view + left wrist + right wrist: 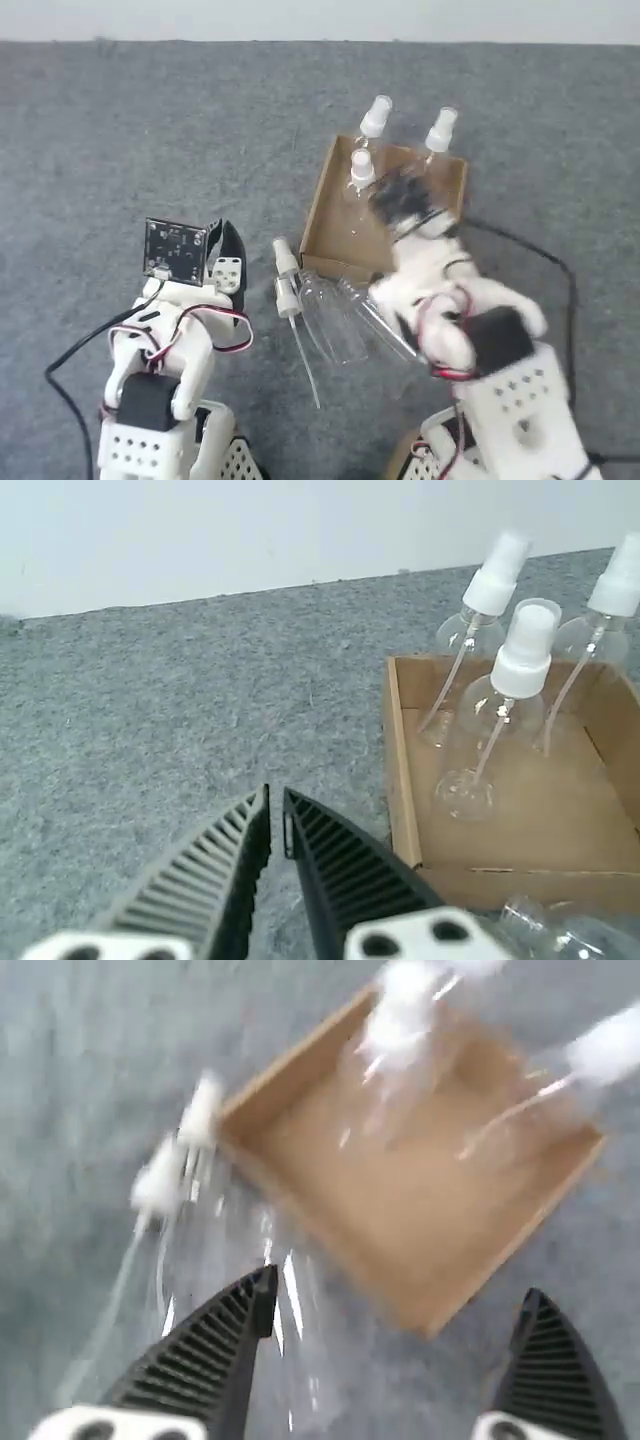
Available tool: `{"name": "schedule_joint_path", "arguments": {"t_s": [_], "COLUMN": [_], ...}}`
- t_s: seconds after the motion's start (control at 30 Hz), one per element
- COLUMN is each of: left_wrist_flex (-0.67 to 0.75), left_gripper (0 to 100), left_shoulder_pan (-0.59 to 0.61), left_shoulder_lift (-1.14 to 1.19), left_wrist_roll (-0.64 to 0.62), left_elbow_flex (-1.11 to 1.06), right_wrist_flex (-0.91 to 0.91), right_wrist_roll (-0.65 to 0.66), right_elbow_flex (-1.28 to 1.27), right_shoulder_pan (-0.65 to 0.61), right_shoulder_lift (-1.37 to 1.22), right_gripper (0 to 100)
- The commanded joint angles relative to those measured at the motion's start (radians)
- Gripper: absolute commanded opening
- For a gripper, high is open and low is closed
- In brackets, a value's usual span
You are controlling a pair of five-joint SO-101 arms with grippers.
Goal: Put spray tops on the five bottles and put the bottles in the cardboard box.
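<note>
Left claw (276, 795): clenched to a thin slit, nothing in it. It hangs well above the grey mat (150, 130), well to the side of the cardboard box (400, 770).

Right claw (398, 1290): spread wide, grasping nothing. It hangs above the near edge of the box, and one finger (215, 1345) is over the lying bottles.

Lying bottles (345, 315): two clear ones, side by side on the mat. They are just in front of the box, between my two arms, necks pointing towards the box.

Loose spray tops (286, 275): two white ones at those necks. One has its dip tube (305, 360) bare on the mat, so it is not fitted. I cannot tell whether the other is seated.

In the box, farther off: three capped bottles (500, 710) stand upright. One is nearer, two are at the far wall.
</note>
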State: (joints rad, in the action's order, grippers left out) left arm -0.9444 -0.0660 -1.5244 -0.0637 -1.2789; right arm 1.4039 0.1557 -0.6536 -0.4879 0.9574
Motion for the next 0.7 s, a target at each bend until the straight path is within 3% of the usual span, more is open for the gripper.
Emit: {"name": "schedule_joint_path", "arguments": {"t_s": [0.0,0.37,0.67], "left_wrist_flex": [0.029,0.029,0.029], "left_gripper": [1,1,1], "left_shoulder_pan": [0.005,0.002,0.002], "left_shoulder_lift": [-0.012,-0.012,-0.012], "left_wrist_roll": [0.002,0.002,0.002], "left_elbow_flex": [0.005,0.004,0.004], "right_wrist_flex": [-0.053,-0.108,-0.337], "right_wrist_roll": [0.077,0.077,0.074], "right_elbow_flex": [-0.212,-0.334,-0.434], "right_shoulder_pan": [-0.088,-0.102,-0.102], "right_shoulder_lift": [0.013,-0.062,-0.271], "right_gripper": [31.4,31.0,31.0]}}
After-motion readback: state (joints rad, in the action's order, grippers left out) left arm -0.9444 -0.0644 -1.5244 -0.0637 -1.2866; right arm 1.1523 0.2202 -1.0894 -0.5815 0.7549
